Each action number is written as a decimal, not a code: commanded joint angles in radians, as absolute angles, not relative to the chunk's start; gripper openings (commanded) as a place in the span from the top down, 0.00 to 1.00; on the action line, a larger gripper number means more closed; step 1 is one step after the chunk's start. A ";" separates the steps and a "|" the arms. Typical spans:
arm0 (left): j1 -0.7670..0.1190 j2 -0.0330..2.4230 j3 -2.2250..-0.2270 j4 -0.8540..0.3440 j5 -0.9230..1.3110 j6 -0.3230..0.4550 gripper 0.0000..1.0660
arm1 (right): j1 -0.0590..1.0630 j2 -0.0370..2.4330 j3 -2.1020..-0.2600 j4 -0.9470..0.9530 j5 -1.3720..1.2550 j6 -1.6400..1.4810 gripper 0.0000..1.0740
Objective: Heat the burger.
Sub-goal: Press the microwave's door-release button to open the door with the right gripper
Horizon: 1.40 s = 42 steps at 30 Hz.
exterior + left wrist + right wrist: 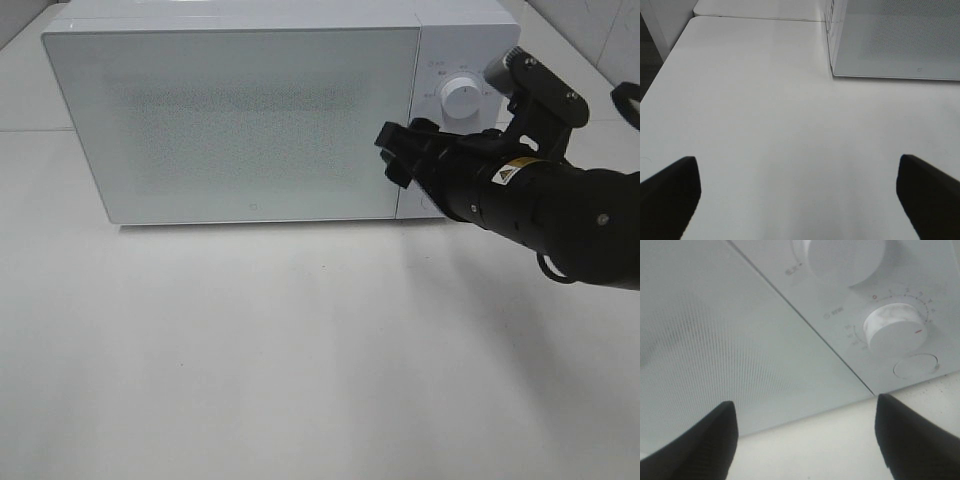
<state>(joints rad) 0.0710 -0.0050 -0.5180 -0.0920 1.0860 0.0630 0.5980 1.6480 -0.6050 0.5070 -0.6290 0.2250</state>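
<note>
I am not seeing the burger in any view; the white microwave (455,40) is standing with its door (240,120) shut, hiding its inside

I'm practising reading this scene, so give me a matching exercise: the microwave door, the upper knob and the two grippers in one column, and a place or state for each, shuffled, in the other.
Things
1. microwave door
2. upper knob
3. left gripper
4. right gripper

Places or states
A. open, in front of the door's right edge
B. on the control panel, right of the door
C. shut
D. open, above the white table

Pairs: 1-C, 2-B, 3-D, 4-A
</note>
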 commanded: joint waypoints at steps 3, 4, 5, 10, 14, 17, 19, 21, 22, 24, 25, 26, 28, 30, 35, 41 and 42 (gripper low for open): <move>0.076 -0.011 -0.518 -0.096 1.070 0.057 0.04 | 0.594 1.571 -0.603 0.497 -0.445 -0.013 0.31; 0.076 -0.011 -0.518 -0.096 1.070 0.057 0.04 | 0.594 1.571 -0.603 0.497 -0.445 -0.013 0.31; 0.076 -0.011 -0.518 -0.096 1.070 0.057 0.04 | 0.594 1.547 -0.603 0.497 -0.389 -0.061 0.31; 0.076 -0.011 -0.518 -0.096 1.070 0.057 0.04 | 0.594 1.479 -0.603 0.484 -0.244 -0.152 0.31; 0.076 -0.011 -0.518 -0.096 1.070 0.057 0.04 | 0.594 1.423 -0.603 0.442 -0.160 -0.162 0.31; 0.076 -0.011 -0.518 -0.096 1.070 0.057 0.04 | 0.594 1.349 -0.621 0.365 -0.006 -0.161 0.31; 0.076 -0.011 -0.518 -0.096 1.070 0.057 0.04 | 0.594 1.300 -0.645 0.303 0.122 -0.150 0.31; 0.076 -0.011 -0.518 -0.096 1.070 0.057 0.04 | 0.594 1.267 -0.658 0.264 0.190 -0.127 0.31; 0.076 -0.011 -0.518 -0.096 1.070 0.057 0.04 | 0.594 1.267 -0.658 0.264 0.190 -0.127 0.31; 0.076 -0.011 -0.518 -0.096 1.070 0.057 0.04 | 0.594 1.208 -0.666 0.230 0.280 -0.099 0.31; 0.076 -0.011 -0.518 -0.096 1.070 0.057 0.04 | 0.594 1.208 -0.666 0.230 0.280 -0.099 0.31; 0.076 -0.011 -0.518 -0.096 1.070 0.057 0.04 | 0.594 1.190 -0.666 0.227 0.302 -0.095 0.31; 0.076 -0.011 -0.518 -0.096 1.070 0.057 0.04 | 0.594 1.145 -0.668 0.217 0.352 -0.090 0.31; 0.076 -0.011 -0.518 -0.096 1.070 0.057 0.04 | 0.594 1.075 -0.668 0.210 0.417 -0.088 0.31; 0.076 -0.011 -0.518 -0.096 1.070 0.057 0.04 | 0.594 0.978 -0.668 0.179 0.493 -0.080 0.31; 0.076 -0.011 -0.518 -0.096 1.070 0.057 0.04 | 0.594 0.829 -0.668 0.083 0.662 0.000 0.31; 0.076 -0.011 -0.518 -0.096 1.070 0.057 0.04 | 0.594 0.829 -0.668 0.083 0.662 0.000 0.31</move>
